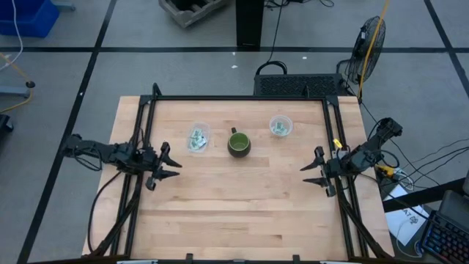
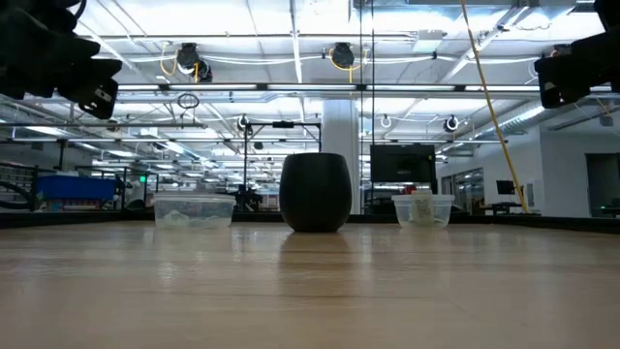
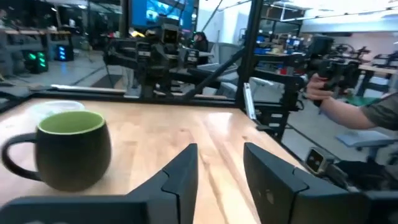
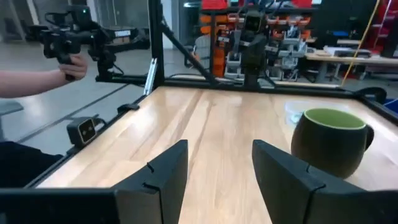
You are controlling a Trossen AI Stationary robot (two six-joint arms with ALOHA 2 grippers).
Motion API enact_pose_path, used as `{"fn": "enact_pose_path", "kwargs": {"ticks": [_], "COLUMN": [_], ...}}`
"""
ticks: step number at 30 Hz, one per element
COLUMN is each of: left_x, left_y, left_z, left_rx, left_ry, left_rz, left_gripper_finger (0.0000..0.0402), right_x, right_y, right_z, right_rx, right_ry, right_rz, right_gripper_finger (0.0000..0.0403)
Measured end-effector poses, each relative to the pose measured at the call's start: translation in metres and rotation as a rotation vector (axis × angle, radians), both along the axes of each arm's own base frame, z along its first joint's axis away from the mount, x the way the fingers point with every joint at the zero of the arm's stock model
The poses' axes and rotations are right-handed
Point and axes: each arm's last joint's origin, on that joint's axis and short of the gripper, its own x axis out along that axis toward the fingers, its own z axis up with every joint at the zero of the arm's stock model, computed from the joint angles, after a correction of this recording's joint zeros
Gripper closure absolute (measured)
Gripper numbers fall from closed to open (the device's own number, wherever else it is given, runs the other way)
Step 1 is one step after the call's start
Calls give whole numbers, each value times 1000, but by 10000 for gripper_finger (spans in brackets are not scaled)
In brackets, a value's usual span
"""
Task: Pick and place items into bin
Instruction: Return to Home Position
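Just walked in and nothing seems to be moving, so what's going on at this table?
Nothing is being handled right now. Both arms wait at the sides of the table, the left claw and the right claw open and empty. The small packets lie in two clear tubs, the left bin and the right bin, on either side of a green mug. No packet shows loose on the wood.

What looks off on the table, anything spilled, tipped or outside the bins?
Nothing stands out. The packets sit inside the left bin and right bin, the green mug stands upright between them, and none lies loose on the table. The left claw and right claw are open and empty at its sides.
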Motion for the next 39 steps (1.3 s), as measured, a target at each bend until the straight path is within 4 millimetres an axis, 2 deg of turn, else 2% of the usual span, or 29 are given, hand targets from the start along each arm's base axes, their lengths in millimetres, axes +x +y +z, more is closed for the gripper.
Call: {"fn": "enact_pose_path", "kwargs": {"ticks": [7, 17, 23, 26, 31, 39], "left_x": [1, 2, 2, 2, 2, 2], "left_y": [1, 6, 6, 6, 6, 6], "left_z": [-2, -2, -1, -1, -1, -1], "left_rx": [27, -6, -10, -11, -11, -11], "left_ry": [16, 23, 14, 13, 12, 10], "left_rz": [-32, 69, 68, 68, 68, 68], "left_gripper_finger": [310, 340, 341, 341, 341, 341], "right_x": [0, 4, 7, 7, 7, 10], "right_y": [3, -4, -2, -3, -7, -13], "right_z": [3, -1, -1, -4, -10, -4], "right_rx": [10, -46, -22, -29, -45, -127], "right_ry": [-34, -1, -60, -27, 56, -18], "right_rz": [110, 43, 237, 268, 241, 47], "right_gripper_finger": [232, 232, 232, 232, 232, 232]}}
